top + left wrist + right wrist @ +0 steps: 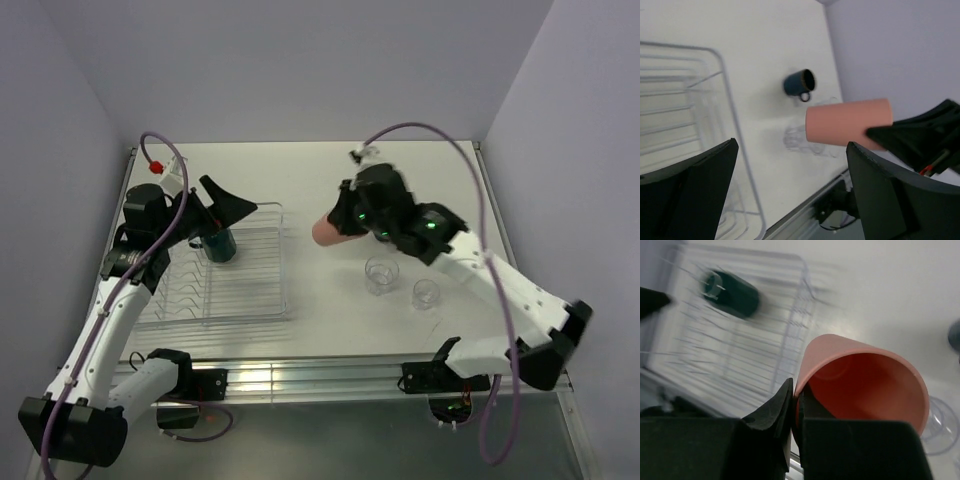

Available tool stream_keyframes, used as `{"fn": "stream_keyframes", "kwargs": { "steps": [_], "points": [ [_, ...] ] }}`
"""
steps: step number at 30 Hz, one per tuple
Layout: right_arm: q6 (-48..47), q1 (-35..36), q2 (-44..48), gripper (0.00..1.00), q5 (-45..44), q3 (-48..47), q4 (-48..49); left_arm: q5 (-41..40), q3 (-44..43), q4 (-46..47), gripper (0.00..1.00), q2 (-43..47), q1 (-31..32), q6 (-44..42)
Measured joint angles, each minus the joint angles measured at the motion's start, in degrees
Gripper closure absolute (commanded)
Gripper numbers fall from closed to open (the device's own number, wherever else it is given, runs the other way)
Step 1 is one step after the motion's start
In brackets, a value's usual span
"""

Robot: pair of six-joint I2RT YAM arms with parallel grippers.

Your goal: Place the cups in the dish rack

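From above, the left gripper (232, 207) stands spread just over the dark teal mug (220, 244) in the dish rack (255, 300); its fingers hide part of the mug. The right gripper (345, 222) pinches the salmon-pink tumbler (324, 232) — only one end shows. Two clear glasses (381, 275) stand near, beneath its wrist.

Left wrist: beyond the wide jaws sits a navy mug (799, 84); the glasses are faint smears.

Right wrist: the fingers clamp the tumbler's wall at the rim — rack and teal mug are blurred, off to the left.
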State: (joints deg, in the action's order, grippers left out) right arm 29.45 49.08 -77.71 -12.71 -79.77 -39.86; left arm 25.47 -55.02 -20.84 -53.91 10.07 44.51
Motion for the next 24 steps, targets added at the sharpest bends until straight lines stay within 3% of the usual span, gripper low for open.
{"fn": "stream_keyframes", "kwargs": {
  "steps": [6, 14, 24],
  "points": [
    [1.99, -12.39, 13.84, 1.00, 21.16, 3.19, 10.69, 15.10, 5.07, 20.09, 0.01, -4.11, -0.13, 7.39],
    [10.21, -16.28, 12.24, 1.00, 41.05, 8.15, 23.78, 24.48, 7.06, 39.28, 0.01, -8.15, 0.04, 16.35],
    [19.02, -16.85, 7.89, 1.00, 50.62, 8.68, 36.65, 25.55, 6.67, 42.38, 0.01, -10.25, 4.37, 16.46]
  ]
}}
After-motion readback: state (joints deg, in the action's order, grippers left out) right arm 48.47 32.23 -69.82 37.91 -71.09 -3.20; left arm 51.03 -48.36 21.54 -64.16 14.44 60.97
